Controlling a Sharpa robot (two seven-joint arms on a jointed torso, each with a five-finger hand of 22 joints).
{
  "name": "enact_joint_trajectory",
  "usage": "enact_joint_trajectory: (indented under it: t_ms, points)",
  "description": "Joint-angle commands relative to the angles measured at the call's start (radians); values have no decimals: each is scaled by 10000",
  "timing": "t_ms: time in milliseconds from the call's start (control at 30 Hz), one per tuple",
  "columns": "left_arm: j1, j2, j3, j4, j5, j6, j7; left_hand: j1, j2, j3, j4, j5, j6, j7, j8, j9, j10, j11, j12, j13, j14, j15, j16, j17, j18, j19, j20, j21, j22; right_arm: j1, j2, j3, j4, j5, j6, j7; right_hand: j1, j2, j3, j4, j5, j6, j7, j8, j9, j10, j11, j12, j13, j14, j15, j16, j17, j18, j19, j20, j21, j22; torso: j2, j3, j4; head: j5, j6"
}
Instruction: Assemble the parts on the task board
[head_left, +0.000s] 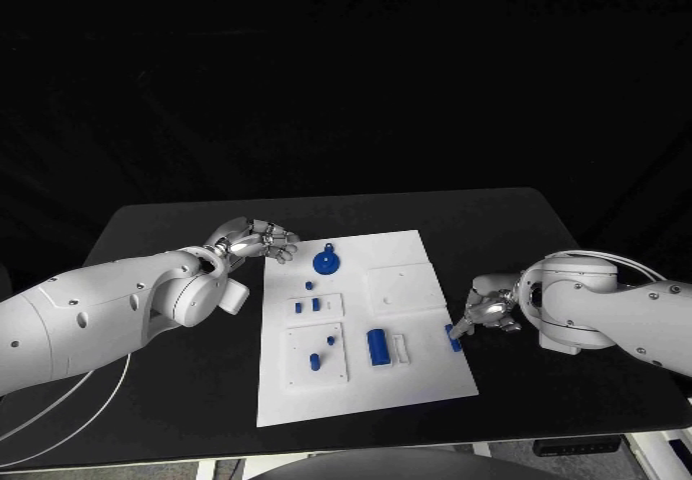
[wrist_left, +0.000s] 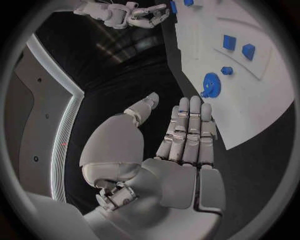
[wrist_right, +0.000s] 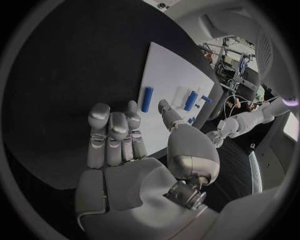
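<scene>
The white task board (head_left: 418, 380) lies mid-table with blue parts on it. A round blue part with a tab (head_left: 327, 263) sits near its far left corner, just beyond my left hand's fingertips (wrist_left: 190, 107). My left hand (head_left: 257, 241) hovers open over the table beside that corner, holding nothing. A short blue bar (head_left: 454, 337) lies at the board's right edge. My right hand (head_left: 490, 312) is open next to it, with its fingers (wrist_right: 112, 130) stretched toward the bar (wrist_right: 147, 99) and a gap between them.
A blue cylinder (head_left: 378, 346) lies in the board's middle by a white bracket. Two small blue pegs (head_left: 307, 305) stand in a left plate, and two more blue pieces (head_left: 323, 349) sit on the near left plate. Black table surrounds the board.
</scene>
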Motion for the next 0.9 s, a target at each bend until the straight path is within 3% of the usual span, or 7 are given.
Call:
enact_joint_trajectory:
  t_ms: [33,600,767,900]
  points:
    - [4,-1,6,15,39,175,9,-63,-18,-12,61,-16,-91,1,51,-17,-56,-30,6,-14,47,43,-40,20,205,-22,49,-47,13,-66,90,2,42,-377,391,-163,-138,10,-93,-25,-11,-16,37,-61,11,-15,29,-39,13,22,-12,-45,15,540,-64,38,-11,50,-2,12,-5,11,-25]
    - [4,-44,6,36,28,213,-16,-75,-16,-16,77,-20,-93,1,55,-19,-57,-30,7,-14,49,43,-49,32,204,-21,49,-52,20,-337,411,-11,-163,-396,56,-188,-37,445,-49,-168,-10,51,15,-61,17,32,8,-42,24,39,-29,-54,37,540,-49,12,3,59,-4,5,0,65,-88]
    - [4,-48,6,43,28,233,-23,-77,-18,-17,80,-22,-94,1,57,-20,-58,-30,7,-15,50,43,-52,37,204,-21,49,-55,23,-391,512,-13,-293,-453,73,-237,527,657,343,-181,-11,94,12,-58,22,67,5,-43,32,62,-29,-61,45,540,-14,17,27,65,-3,3,5,55,-83]
    - [4,-61,6,47,28,240,-35,-78,-17,-18,83,-23,-94,1,58,-20,-57,-30,7,-14,51,42,-54,40,204,-20,49,-56,25,-409,511,-14,-335,-471,16,-260,879,659,853,-81,-10,134,18,-61,19,98,14,-55,32,83,-15,-77,46,540,15,70,32,58,-4,1,4,50,-106]
